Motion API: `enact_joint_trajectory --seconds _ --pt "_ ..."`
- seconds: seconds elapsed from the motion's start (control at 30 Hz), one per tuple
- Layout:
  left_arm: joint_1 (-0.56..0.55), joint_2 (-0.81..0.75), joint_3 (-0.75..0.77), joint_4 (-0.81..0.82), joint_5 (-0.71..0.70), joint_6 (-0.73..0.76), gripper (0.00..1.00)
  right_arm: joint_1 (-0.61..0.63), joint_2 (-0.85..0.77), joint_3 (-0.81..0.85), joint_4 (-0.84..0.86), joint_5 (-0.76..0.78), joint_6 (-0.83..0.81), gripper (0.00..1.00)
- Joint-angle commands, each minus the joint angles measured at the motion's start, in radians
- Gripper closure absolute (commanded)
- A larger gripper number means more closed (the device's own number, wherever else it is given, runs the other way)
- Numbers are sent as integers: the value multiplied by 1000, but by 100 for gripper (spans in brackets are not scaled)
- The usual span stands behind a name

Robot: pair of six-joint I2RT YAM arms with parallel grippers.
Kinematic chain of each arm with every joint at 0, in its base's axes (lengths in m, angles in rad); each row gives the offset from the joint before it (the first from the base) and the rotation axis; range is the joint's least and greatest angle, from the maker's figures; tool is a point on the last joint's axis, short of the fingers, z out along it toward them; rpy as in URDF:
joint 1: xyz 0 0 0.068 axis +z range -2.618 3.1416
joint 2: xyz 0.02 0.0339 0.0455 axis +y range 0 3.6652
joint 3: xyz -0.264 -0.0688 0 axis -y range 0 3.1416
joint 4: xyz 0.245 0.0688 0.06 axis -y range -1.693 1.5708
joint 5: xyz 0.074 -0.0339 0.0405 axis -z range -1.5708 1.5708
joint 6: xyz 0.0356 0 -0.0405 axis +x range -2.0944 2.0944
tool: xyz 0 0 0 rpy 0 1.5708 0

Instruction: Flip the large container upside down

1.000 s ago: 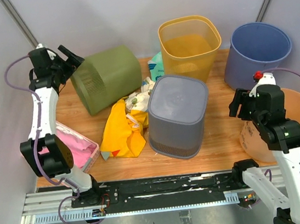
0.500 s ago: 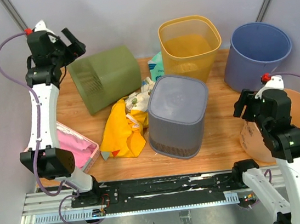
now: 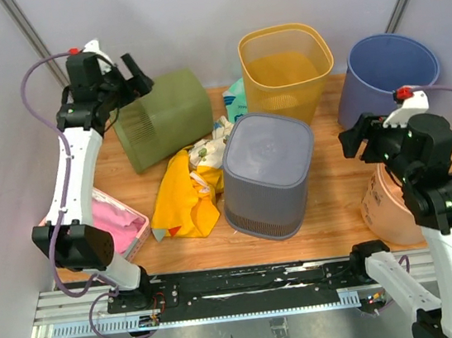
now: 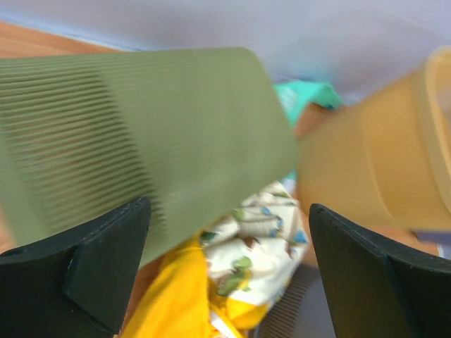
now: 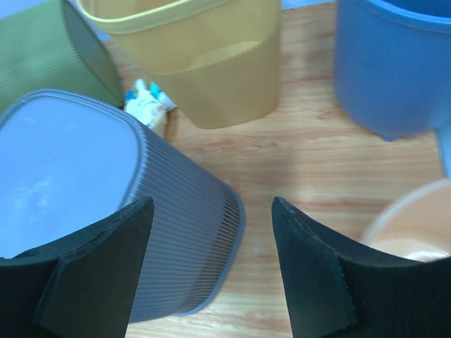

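Observation:
A grey ribbed bin (image 3: 268, 172) stands upside down mid-table; it also shows in the right wrist view (image 5: 70, 183). A green ribbed bin (image 3: 161, 117) lies on its side at the back left, blurred in the left wrist view (image 4: 141, 127). My left gripper (image 3: 130, 73) is open and empty, raised just beyond the green bin's left end (image 4: 232, 267). My right gripper (image 3: 360, 141) is open and empty, held in the air right of the grey bin (image 5: 211, 267).
A yellow bin (image 3: 286, 65) and a blue bin (image 3: 387, 81) stand upright at the back. A peach bin (image 3: 380, 199) sits under my right arm. A yellow cloth (image 3: 181, 196) and a patterned cloth (image 4: 261, 225) lie between the green and grey bins. A pink basket (image 3: 125, 224) sits front left.
My left gripper has swung right, up over the green bin's left end. My right arm has risen and shifted a little. The bins have not moved.

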Motion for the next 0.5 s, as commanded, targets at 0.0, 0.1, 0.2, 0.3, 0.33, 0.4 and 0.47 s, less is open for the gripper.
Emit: enact_joint_trajectory --seconds 0.0,0.1,0.2,0.3,0.33,0.4,0.47 --pt "-196 -62 1 70 151 48 2 8 95 11 115 -185 85 30" --pt "-290 -47 -7 70 227 23 2 13 129 16 121 -207 95 30" --pt "-361 -33 -42 83 288 7 2 13 137 23 111 -171 84 29" --pt "-435 -44 -117 196 347 -7 2 14 163 46 129 -148 93 29" --pt "-454 -41 -140 235 372 -24 2 13 183 56 131 -149 85 29" --pt "-484 -30 -164 278 402 -57 2 13 219 92 101 -129 68 29" --pt "-514 -23 -159 271 369 -46 2 13 242 120 71 -126 50 29"
